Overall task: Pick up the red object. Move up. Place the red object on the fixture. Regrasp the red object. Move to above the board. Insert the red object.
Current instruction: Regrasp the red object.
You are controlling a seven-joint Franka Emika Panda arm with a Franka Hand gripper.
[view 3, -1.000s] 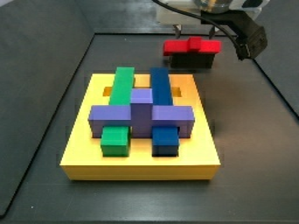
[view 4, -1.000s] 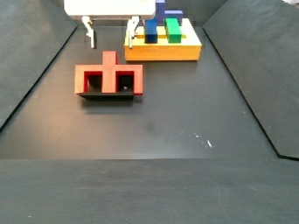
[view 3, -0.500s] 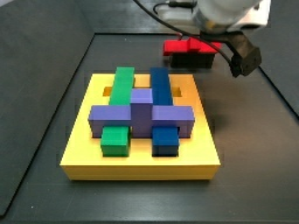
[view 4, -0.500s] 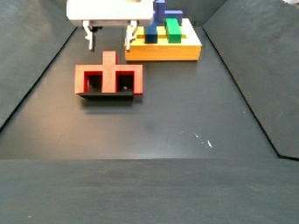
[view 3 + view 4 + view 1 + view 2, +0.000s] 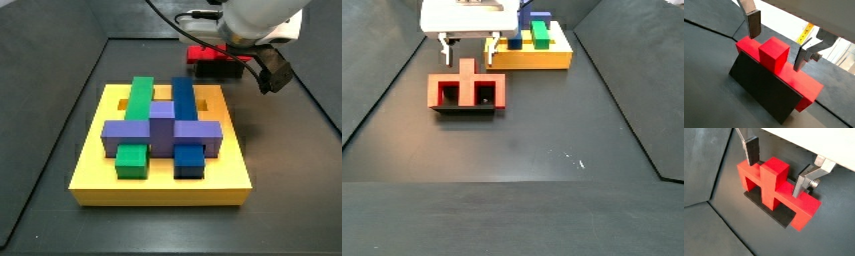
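So the red object (image 5: 774,188) is sitting on the fixture (image 5: 761,92), stem sticking up, and the gripper (image 5: 777,170) hangs right over it, fingers spread wide on either side, not touching.

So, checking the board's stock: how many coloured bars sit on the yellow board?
3: the green bar and blue bar lie side by side, the purple bar crosses them. The tool, open, is by the red piece.

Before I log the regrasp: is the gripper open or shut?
Open. In both wrist views the gripper fingers stand apart, straddling the red object's stem above the fixture, not touching it.
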